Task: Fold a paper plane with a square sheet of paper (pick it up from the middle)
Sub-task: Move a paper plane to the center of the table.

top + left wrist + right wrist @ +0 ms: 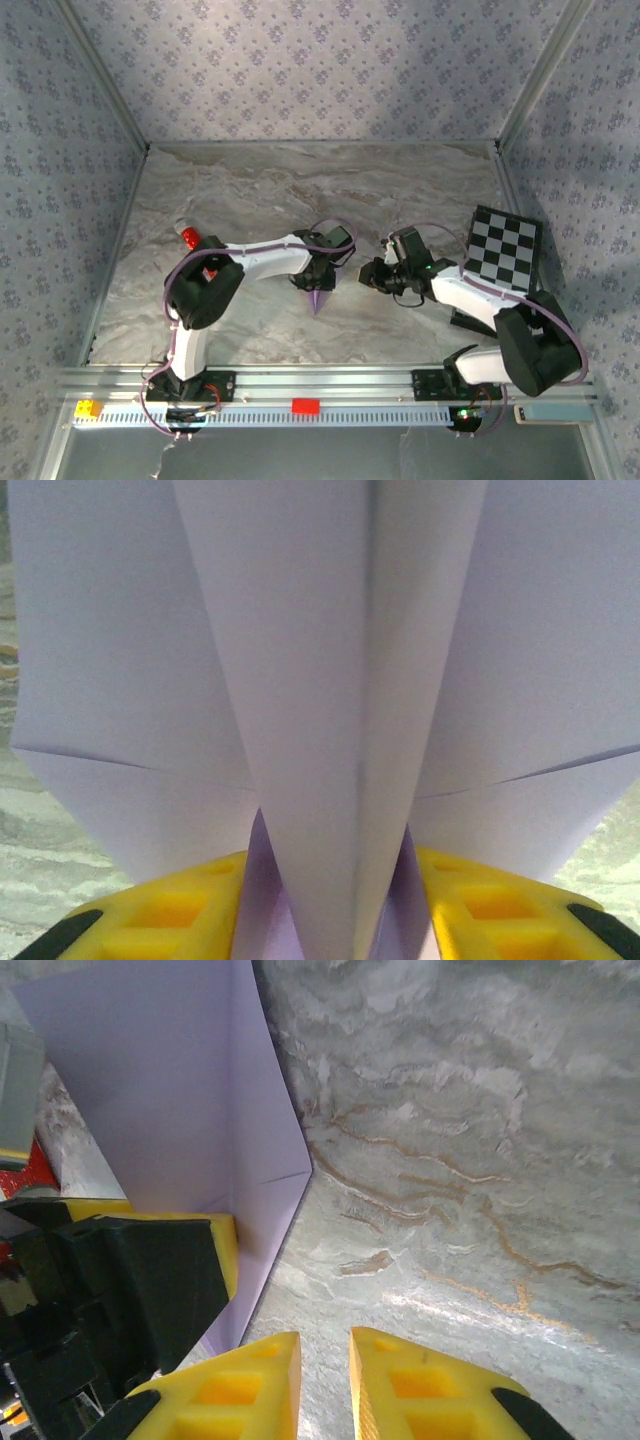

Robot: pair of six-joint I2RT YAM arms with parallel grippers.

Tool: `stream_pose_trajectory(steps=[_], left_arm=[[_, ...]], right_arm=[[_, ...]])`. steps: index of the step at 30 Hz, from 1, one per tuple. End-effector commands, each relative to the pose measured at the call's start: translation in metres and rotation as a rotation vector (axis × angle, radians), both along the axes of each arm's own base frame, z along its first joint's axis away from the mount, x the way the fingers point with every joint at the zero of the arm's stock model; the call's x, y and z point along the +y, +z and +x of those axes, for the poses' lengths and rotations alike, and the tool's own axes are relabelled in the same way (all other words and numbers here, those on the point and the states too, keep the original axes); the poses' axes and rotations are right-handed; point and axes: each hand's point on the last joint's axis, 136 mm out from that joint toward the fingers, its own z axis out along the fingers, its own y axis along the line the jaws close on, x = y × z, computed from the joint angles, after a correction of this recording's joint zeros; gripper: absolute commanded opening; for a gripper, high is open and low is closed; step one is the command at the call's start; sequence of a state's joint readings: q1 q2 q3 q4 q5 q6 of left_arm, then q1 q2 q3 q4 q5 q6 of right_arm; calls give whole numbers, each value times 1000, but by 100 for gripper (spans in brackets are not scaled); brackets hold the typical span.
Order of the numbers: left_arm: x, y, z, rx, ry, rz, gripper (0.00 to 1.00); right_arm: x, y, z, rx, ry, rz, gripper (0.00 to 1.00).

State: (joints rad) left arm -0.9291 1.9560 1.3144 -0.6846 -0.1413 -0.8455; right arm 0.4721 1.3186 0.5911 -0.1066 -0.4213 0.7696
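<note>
Left gripper [318,274], jaws part open on either side of the centre fold of the pale lilac paper plane [320,298]; plane points toward 6 o'clock mid-table [250,190]; right gripper [368,276] at its 3 o'clock, jaws nearly together, empty

No text, number or brand can be read. The checkered board [505,248] shows plain black and white squares only.
</note>
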Motion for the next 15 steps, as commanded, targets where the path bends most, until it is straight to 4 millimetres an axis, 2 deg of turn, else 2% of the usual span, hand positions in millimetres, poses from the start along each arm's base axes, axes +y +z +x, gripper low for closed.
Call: stream_pose_trajectory(steps=[1, 8, 15], left_arm=[[21, -30, -4, 50, 22, 99, 44], [14, -26, 1, 48, 67, 57, 46], [5, 1, 7, 12, 108, -7, 47]], right_arm=[[-11, -4, -4, 3, -19, -33, 22], [-16, 1, -1, -15, -29, -29, 23], [-23, 9, 2, -57, -19, -79, 25]])
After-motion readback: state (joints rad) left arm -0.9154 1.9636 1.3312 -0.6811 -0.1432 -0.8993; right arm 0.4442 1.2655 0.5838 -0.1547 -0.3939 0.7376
